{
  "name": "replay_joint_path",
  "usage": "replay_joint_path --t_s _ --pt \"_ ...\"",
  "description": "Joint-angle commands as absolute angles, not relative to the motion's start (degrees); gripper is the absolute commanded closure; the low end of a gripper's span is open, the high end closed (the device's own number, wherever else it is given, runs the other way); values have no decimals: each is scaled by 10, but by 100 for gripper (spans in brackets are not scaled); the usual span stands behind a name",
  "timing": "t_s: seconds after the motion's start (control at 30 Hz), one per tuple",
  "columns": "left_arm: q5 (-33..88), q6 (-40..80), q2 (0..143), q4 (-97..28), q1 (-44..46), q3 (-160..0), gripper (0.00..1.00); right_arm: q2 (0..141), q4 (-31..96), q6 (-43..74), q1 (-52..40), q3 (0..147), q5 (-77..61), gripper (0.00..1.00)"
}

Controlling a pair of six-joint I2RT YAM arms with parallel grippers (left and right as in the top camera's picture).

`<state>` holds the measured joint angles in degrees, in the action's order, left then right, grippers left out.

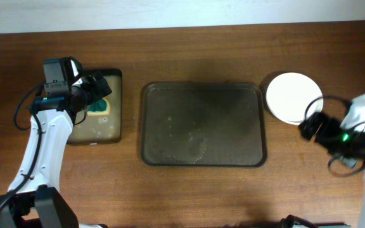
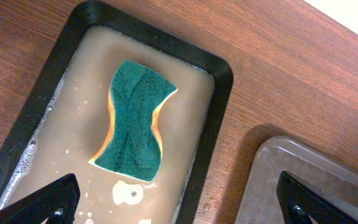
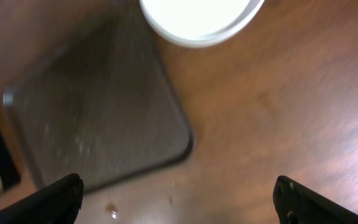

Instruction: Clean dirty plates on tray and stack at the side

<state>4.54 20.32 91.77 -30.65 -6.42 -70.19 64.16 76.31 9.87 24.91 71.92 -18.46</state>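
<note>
The dark brown tray lies in the middle of the table with no plates on it; it also shows in the right wrist view and at the corner of the left wrist view. A stack of white plates stands on the table just right of the tray, seen blurred in the right wrist view. My right gripper is open and empty, just below and right of the stack. My left gripper is open and empty above the small black tray.
A narrow black tray of soapy brown water stands left of the brown tray, with a green sponge lying in it. Small droplets sit on the wood below the brown tray's corner.
</note>
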Motion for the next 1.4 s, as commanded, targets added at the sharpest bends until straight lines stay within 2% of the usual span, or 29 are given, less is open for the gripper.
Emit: replay_joint_path --t_s 0.0,0.6,0.77,1.03,1.2,1.37 --pt "51 192 917 -307 -67 -707 1 601 787 91 239 679 -204 2" --pt "51 192 917 -307 -67 -707 0 656 770 91 239 675 -187 2" --pt "51 192 917 -307 -67 -707 1 555 667 90 145 650 -186 1" --pt "51 192 917 -307 -67 -707 1 306 441 84 -30 456 -173 2" --pt "51 192 917 -307 -67 -707 1 245 392 84 -37 352 -177 1" --pt "51 192 917 -307 -67 -707 1 187 262 84 -38 234 -205 2"
